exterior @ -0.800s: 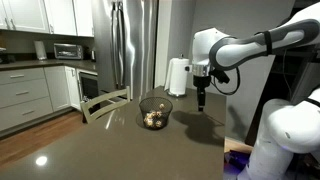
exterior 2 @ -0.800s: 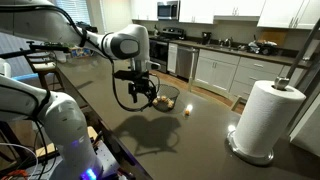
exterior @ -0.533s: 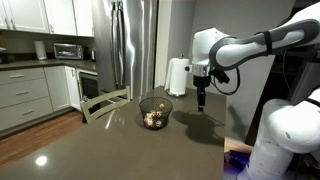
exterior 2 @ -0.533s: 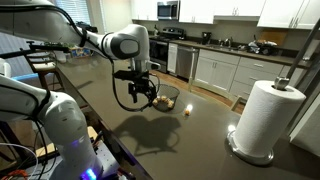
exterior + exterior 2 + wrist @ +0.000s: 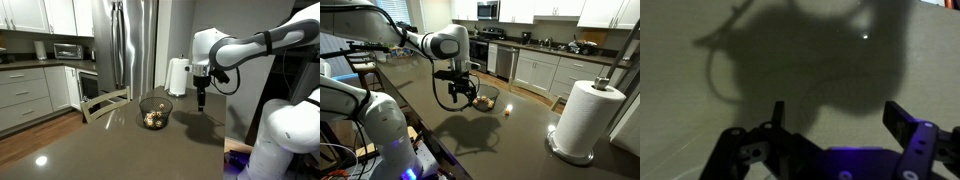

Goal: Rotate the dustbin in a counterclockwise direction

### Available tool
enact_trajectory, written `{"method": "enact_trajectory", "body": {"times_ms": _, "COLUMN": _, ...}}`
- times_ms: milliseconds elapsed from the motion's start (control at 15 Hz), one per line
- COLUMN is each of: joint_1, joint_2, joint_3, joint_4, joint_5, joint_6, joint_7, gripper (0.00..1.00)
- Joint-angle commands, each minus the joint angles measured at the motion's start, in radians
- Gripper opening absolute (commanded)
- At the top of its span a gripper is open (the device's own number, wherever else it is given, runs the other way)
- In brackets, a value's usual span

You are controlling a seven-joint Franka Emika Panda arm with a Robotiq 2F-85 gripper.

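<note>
The dustbin (image 5: 155,111) is a small round black wire-mesh basket with brownish lumps inside, standing on the dark table. It also shows in an exterior view (image 5: 486,97), partly hidden behind the gripper. My gripper (image 5: 201,101) hangs above the table beside the dustbin, apart from it, fingers pointing down. In an exterior view the gripper (image 5: 460,101) is in front of the basket. In the wrist view the gripper (image 5: 835,112) is open and empty, with only bare table and the arm's shadow below. The dustbin does not show in the wrist view.
A white paper towel roll (image 5: 583,116) stands on the table; it also shows in an exterior view (image 5: 177,77). A small brownish object (image 5: 507,110) lies near the basket. A chair back (image 5: 107,102) stands at the table edge. Kitchen cabinets and a steel fridge (image 5: 133,45) are behind.
</note>
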Motion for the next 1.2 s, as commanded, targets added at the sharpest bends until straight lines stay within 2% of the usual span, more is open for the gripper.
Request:
{"method": "enact_trajectory", "body": {"times_ms": 0, "joint_1": 0.02, "joint_2": 0.017, "joint_3": 0.0, "joint_4": -0.004, "joint_5": 0.008, "joint_6": 0.014, "joint_7": 0.016, "gripper": 1.0}}
{"method": "enact_trajectory", "body": {"times_ms": 267, "joint_1": 0.056, "joint_2": 0.054, "joint_3": 0.001, "joint_4": 0.009, "joint_5": 0.063, "joint_6": 0.032, "joint_7": 0.025, "gripper": 1.0}}
{"method": "enact_trajectory", "body": {"times_ms": 733, "joint_1": 0.132, "joint_2": 0.105, "joint_3": -0.01, "joint_4": 0.058, "joint_5": 0.268, "joint_6": 0.1, "joint_7": 0.007, "gripper": 1.0}}
{"method": "enact_trajectory", "body": {"times_ms": 1133, "joint_1": 0.134, "joint_2": 0.099, "joint_3": -0.023, "joint_4": 0.091, "joint_5": 0.397, "joint_6": 0.183, "joint_7": 0.03, "gripper": 1.0}}
